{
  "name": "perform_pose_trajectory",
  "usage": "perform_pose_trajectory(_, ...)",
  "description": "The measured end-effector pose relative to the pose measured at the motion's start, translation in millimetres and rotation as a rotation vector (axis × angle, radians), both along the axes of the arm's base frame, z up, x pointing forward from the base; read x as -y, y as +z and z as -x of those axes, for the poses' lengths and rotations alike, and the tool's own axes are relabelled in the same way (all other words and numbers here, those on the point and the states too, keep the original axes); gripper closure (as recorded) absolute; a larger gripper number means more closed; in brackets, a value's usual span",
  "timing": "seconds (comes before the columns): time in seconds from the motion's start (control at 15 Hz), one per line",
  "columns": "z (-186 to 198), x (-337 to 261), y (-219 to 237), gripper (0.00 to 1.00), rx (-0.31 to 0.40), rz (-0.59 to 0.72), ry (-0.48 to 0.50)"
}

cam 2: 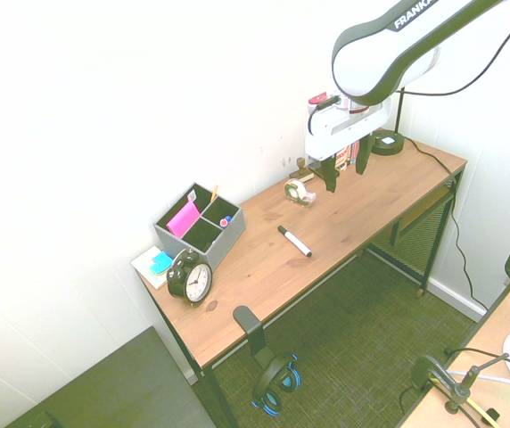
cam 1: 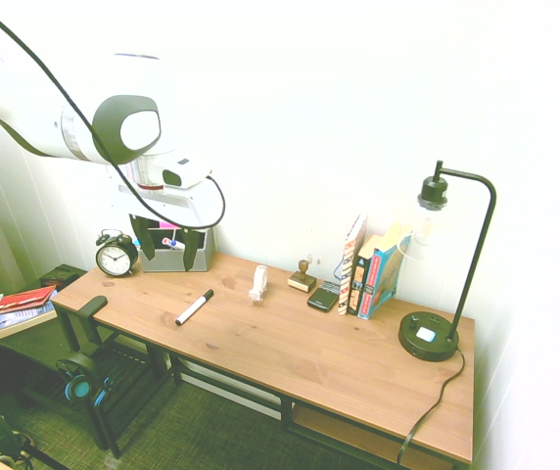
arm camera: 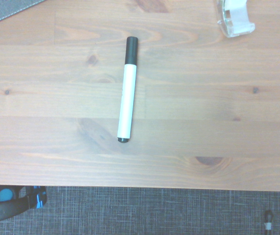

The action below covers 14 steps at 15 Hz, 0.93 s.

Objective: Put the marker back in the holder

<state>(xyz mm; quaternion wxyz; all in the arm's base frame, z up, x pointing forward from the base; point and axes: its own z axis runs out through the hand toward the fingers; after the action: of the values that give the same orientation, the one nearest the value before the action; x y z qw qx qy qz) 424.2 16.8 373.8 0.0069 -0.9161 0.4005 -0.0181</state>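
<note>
One marker [arm camera: 128,95] flat on bench [cam 2: 273,254], tape dispenser [cam 2: 299,192] near its capped end. Hand [cam 2: 348,176] above, fingers apart, empty. Holder [cam 2: 200,225] beside alarm clock [cam 2: 190,275], looks part-filled with pens and pink notes [cam 2: 184,218].

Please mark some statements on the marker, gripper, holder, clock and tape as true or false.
1. The marker lies on the desk. True.
2. The gripper is shut on the marker. False: it is open, above the desk.
3. The holder has pink paper in it. True.
4. The clock stands inside the holder. False: it stands beside it.
5. The tape dispenser is on the desk. True.
</note>
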Motion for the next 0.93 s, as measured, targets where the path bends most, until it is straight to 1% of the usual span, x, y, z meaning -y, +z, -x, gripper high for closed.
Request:
perform_pose_trajectory(0.27,1,-7,-8,0.0,-0.011,0.004,0.014)
perform_pose_trajectory(0.33,0,-14,-17,0.0,0.004,0.006,0.007)
perform_pose_trajectory(0.47,0,-36,-50,0.0,0.04,0.005,-0.004)
perform_pose_trajectory(0.6,-3,-53,-92,0.0,0.067,0.008,0.013)
perform_pose_trajectory(0.73,-8,-59,-130,0.0,0.075,0.014,0.018)
perform_pose_trajectory(0.87,-21,-61,-153,0.0,0.074,0.03,0.0)
perform_pose_trajectory(0.93,-30,-62,-163,1.0,0.068,0.037,-0.009)
